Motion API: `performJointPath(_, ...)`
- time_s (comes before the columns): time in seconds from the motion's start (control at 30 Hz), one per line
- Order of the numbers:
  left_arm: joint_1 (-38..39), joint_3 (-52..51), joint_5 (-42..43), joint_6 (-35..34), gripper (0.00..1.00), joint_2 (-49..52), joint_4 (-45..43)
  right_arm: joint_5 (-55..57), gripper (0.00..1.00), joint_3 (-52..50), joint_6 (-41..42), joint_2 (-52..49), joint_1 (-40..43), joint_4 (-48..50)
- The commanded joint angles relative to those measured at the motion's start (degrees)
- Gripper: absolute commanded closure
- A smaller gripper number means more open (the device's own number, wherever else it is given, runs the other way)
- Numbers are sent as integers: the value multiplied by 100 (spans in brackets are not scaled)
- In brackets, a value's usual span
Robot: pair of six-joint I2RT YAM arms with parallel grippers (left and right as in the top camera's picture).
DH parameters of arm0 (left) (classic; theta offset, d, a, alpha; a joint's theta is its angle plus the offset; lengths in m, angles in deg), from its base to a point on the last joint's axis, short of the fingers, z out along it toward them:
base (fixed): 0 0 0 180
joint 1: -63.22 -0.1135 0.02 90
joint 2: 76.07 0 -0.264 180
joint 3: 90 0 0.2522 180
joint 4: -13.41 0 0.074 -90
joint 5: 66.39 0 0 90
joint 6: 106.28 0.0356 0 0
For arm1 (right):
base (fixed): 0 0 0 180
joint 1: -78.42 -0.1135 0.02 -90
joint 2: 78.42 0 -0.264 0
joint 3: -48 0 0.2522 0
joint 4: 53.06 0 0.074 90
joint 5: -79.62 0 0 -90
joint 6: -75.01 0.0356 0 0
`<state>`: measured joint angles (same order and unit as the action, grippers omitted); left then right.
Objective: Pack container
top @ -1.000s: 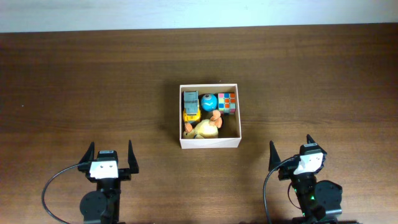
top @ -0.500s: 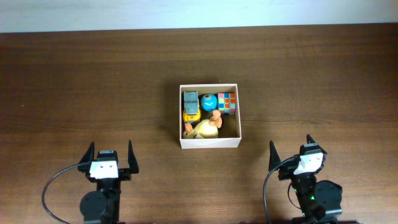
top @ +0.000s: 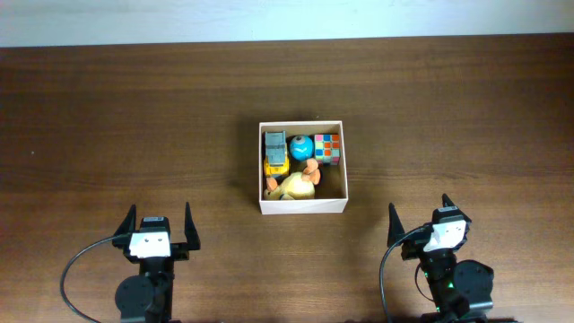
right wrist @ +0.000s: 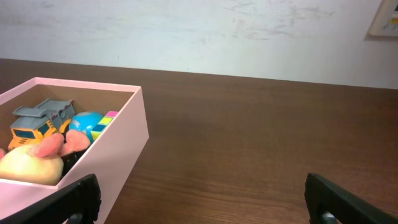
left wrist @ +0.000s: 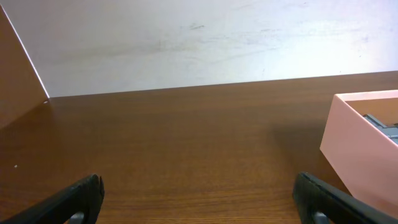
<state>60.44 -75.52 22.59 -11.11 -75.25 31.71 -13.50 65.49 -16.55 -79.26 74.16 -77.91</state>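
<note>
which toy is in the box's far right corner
The multicoloured puzzle cube; blue ball and truck lie left of it, the plush by the near wall.

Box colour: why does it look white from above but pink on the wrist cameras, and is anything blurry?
Overhead: the box walls read white under even light, all sharp. Left wrist: the wall turns pinkish, likely that camera's colour cast; the fingers at the bottom edge are dark and soft. Right wrist: same pink cast, toys inside fairly sharp.

The container [left wrist: 357, 146] is running off the left wrist view's right edge and the right wrist view's lower left corner, which is also cropping the pale yellow toy [right wrist: 28, 167].
</note>
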Motion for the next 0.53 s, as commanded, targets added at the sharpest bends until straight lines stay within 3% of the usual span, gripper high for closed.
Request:
performJointPath(0.0, -37, -22, 39, 111, 1, -52, 24, 11, 1, -50, -11, 66, 15, 4)
performJointPath(0.5, -37, -22, 39, 111, 1, -52, 24, 11, 1, -50, -11, 66, 15, 4)
